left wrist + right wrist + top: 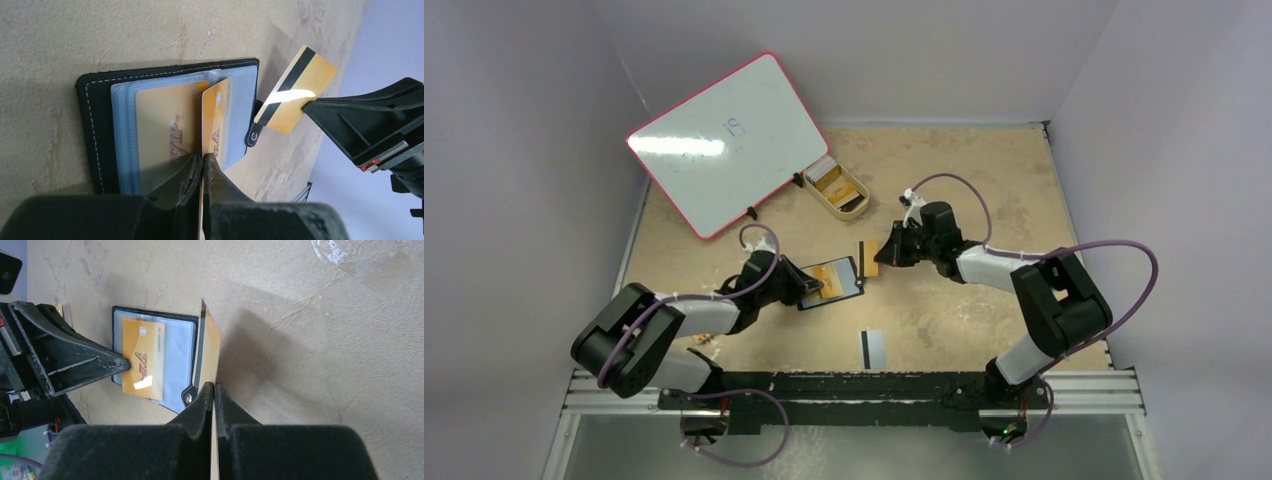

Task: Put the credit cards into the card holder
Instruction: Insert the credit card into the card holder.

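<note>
The black card holder [834, 284] lies open on the table, grey-blue pockets up. One orange-gold card [160, 125] sits in a pocket. My left gripper [204, 157] is shut on a second orange-gold card [216, 117], held over the pockets; whether its tip is inside one I cannot tell. My right gripper [213, 385] is shut on an orange-gold card with a black stripe [210, 345], held tilted just right of the holder's snap tab [188, 398]. A grey card with a black stripe [873, 347] lies flat on the table nearer the bases.
A tan oval tray [838, 188] stands at the back centre. A white board with a red rim [729, 140] leans at the back left. A small brownish object [702, 341] lies by the left arm. Grey walls enclose the table.
</note>
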You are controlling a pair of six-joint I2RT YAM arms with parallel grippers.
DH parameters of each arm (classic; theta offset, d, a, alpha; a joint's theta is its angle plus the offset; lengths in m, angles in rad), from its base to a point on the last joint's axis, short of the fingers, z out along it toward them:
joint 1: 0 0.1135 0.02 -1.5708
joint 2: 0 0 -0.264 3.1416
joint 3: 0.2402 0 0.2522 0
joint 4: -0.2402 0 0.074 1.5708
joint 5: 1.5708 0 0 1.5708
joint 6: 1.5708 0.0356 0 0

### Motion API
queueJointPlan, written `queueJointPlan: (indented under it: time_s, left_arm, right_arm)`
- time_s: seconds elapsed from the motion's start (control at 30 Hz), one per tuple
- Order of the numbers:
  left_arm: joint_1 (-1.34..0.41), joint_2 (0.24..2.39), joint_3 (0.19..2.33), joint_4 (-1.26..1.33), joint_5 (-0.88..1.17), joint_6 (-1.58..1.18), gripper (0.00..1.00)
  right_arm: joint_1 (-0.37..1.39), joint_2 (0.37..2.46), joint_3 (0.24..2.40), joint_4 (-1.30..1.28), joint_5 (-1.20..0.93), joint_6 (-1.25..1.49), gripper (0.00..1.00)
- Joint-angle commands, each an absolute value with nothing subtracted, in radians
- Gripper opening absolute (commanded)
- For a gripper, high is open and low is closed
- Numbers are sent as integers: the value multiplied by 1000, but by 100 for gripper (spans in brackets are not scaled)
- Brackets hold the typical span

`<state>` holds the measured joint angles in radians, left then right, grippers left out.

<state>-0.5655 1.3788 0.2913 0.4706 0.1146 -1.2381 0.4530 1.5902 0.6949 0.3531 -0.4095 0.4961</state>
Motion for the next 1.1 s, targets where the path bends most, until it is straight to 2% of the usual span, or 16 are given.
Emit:
queueJointPlan:
  time_s: [0.0,0.17,0.33,0.47,0.57,1.07]
  left_arm:
    - [-583,1396,319,514,91,-1236,0]
    - [-589,1419,337,520,94,-1222,0]
    - [-596,1410,404,398,86,-1184,17]
    - [-597,1332,457,222,2,-1155,31]
    - [-597,1281,482,121,-69,-1139,38]
    - [-640,1360,495,207,-76,-1162,44]
  right_arm:
    - [451,1563,678,374,-416,498,0]
    - [451,1559,672,379,-420,504,0]
    - [451,1553,669,378,-421,506,0]
    - [451,1539,665,369,-417,502,0]
    - [451,1531,660,368,-415,503,0]
    - [451,1509,648,371,-420,511,0]
